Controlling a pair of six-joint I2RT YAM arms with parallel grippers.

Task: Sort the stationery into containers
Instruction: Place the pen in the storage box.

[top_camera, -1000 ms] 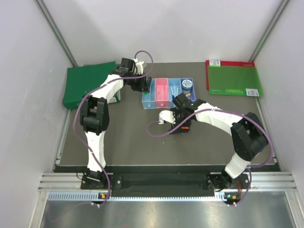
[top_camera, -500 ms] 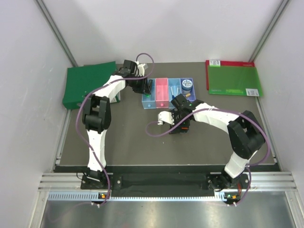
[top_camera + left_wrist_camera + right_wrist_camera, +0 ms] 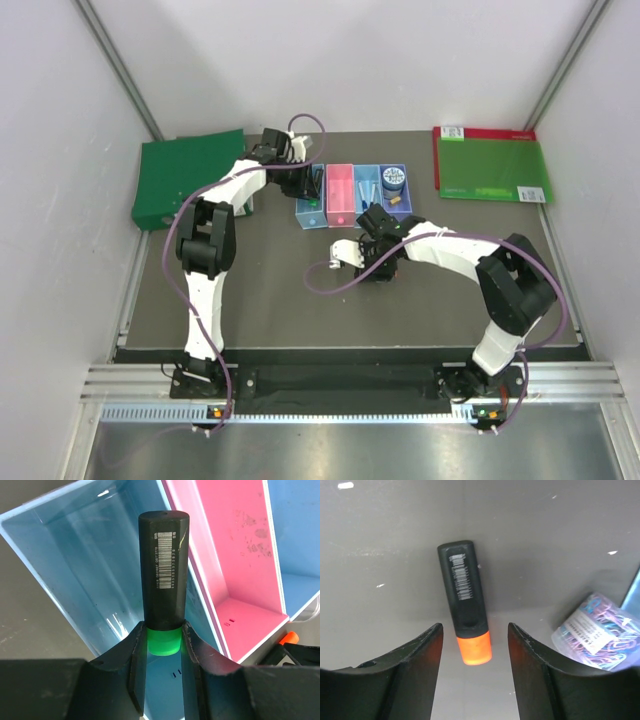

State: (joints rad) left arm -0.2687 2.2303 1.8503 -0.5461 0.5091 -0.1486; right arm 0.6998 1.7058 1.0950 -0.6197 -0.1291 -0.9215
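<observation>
Since a second ago the right gripper [image 3: 475, 630] has crept a little away from the trays and its jaws have drawn inward, while the left arm has nudged slightly rightward over the row of four joined translucent plastic trays [image 3: 352, 195]. As I watch, the right gripper's two black fingers stand apart on either side of a black highlighter with an orange cap [image 3: 464, 595], which lies flat on the dark grey table [image 3: 545, 525]. A gap shows on each side, so nothing is gripped yet. Just off to the right sits a clear plastic box of coloured paper clips [image 3: 600, 630], near the highlighter but not touching it. The left gripper [image 3: 162, 637] is clamped on a black highlighter with a green cap [image 3: 163, 570], pinching it at the cap end, with the barrel sticking out toward the back over the light blue end tray [image 3: 75, 590], next to the pink tray [image 3: 240, 550]. I can't tell whether its far tip touches the tray floor. To my eye both arms are a step from finishing a move: the left looks ready to let its highlighter go into the blue tray, and the right needs only to finish closing around the orange cap before lifting. The thing to watch is the right-hand finger brushing the clip box as it closes.
</observation>
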